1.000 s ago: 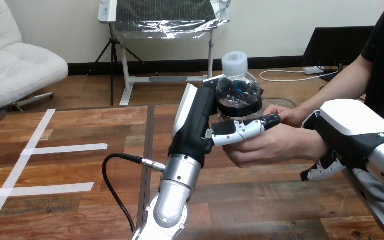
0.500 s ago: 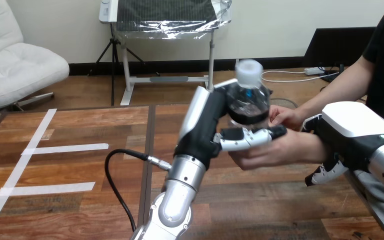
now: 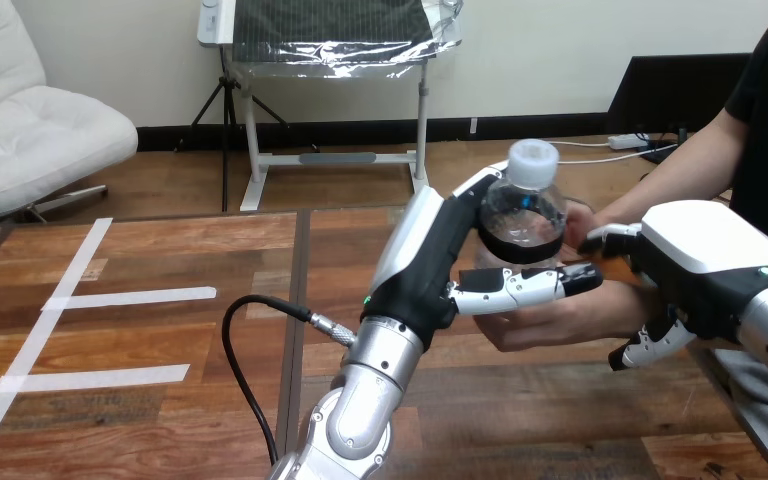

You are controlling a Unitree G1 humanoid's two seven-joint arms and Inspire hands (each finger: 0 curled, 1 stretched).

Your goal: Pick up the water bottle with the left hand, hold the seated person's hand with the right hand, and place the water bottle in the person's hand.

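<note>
1. Two robot hands are up over the right half of the wooden table (image 3: 140,350). The left hand (image 3: 422,258) stands on its arm at the bottom centre of the frame, and the right hand (image 3: 702,252) is at the right edge.
2. The water bottle (image 3: 523,205) is right of centre in the upper middle of the frame, clear of the table and nearly upright.
3. It sits against the right side of the left hand's palm. The fingers curl round its far side and the thumb (image 3: 520,285) stretches across in front, just under the label, but the left hand is opening to let go of the water bottle.
4. The bottle is clear plastic with a white screw cap (image 3: 533,160) on top and a dark label band (image 3: 520,245) around its lower body.
5. The person's hand (image 3: 550,322) is cupped just beneath the bottle and the thumb. I cannot tell whether the bottle's base touches it.
6. The right hand is opening around the person's wrist (image 3: 625,300), with one digit above it and curled fingers (image 3: 648,345) below.
7. The person's other hand (image 3: 575,215) shows just behind the bottle, at its right.
</note>
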